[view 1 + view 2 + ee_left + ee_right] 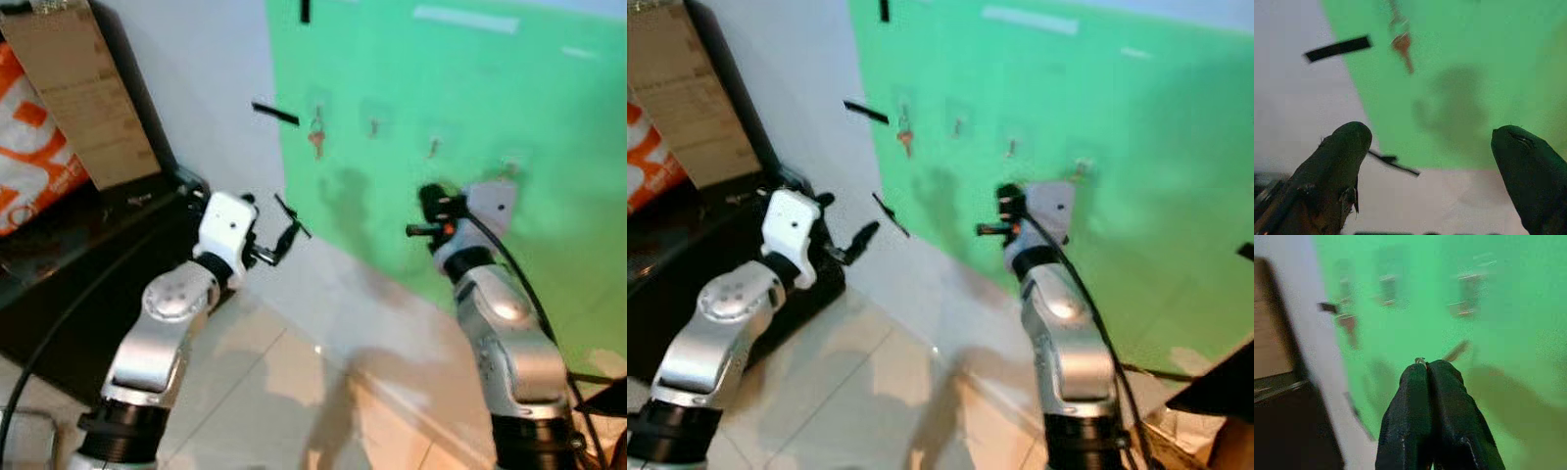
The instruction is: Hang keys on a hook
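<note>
**Two tools before the green panel**

Where the green panel (441, 147) meets the white wall, four small hooks (373, 127) sit in a row, blurred; a red key (316, 143) hangs at the leftmost. The right tool (1426, 368), raised toward the panel, is pressed together on a small metal ring (1421, 361), mostly hidden. The left tool (1432, 147) is spread, empty. Cardboard box (83, 98) print is unreadable.

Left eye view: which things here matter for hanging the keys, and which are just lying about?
For the job: right hand, shut on a small key ring; hooks on the green panel; red key already hung.
Lying about: cardboard box, orange bag, black tape strips; left hand, open.
</note>
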Controlling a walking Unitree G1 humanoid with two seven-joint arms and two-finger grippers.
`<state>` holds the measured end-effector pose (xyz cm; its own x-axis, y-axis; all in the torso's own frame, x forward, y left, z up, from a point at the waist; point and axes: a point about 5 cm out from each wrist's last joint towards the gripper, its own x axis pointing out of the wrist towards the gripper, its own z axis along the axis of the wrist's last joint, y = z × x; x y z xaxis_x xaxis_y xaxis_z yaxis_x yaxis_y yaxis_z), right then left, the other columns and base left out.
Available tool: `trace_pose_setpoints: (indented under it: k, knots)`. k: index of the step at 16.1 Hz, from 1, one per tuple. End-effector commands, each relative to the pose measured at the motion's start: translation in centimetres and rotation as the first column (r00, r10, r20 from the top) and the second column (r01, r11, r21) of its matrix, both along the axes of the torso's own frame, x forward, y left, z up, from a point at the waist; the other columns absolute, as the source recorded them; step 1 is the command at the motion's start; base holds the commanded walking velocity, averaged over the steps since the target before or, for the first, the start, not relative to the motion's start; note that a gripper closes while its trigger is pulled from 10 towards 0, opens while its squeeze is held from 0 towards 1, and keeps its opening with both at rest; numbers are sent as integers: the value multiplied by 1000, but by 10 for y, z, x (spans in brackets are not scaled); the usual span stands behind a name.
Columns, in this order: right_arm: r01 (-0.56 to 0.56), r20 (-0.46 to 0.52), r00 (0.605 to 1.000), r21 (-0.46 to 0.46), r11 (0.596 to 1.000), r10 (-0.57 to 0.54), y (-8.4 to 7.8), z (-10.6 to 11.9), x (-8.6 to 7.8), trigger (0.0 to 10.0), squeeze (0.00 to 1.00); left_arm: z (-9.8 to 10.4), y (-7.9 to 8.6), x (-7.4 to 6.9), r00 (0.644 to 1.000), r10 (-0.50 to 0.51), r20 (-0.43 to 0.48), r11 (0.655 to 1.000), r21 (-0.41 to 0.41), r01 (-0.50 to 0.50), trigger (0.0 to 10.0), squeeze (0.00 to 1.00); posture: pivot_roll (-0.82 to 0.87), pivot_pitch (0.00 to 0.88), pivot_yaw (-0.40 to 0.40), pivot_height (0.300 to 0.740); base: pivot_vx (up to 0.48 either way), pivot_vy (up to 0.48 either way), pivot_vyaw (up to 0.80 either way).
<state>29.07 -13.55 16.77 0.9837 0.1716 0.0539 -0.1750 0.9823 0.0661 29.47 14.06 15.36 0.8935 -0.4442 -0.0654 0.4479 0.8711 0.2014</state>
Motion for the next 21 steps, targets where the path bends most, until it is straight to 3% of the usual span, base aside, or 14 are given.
trace_pose_setpoints:
  k: [1, 9, 14, 21]
  knots:
    - [-13, 10, 1000, 4, 1000, 13, 3, 2, -1, 10000, 0, 1, 5, 1, 1000, 19, -1, 1000, 6, -19, 10000, 157, -57, 0, 64, 740, 0, 0, -444]
    - [-8, -1, 1000, -2, 1000, 8, 2, -1, -1, 10000, 0, 2, 5, 2, 1000, 26, 0, 1000, -1, -26, 10000, 157, -51, 0, 56, 740, 0, 279, -750]
    - [68, -53, 996, -1, 998, -68, -7, -12, 2, 10000, 0, 3, 5, 3, 999, 35, 10, 999, 6, -35, 10000, 145, -57, 0, 73, 740, 0, 58, 0]
    - [95, -26, 995, 28, 995, -95, -7, -8, 0, 10000, 0, 4, 1, 10, 1000, 3, 17, 1000, -17, -3, 10000, 180, -90, 0, 121, 740, 111, 0, 0]
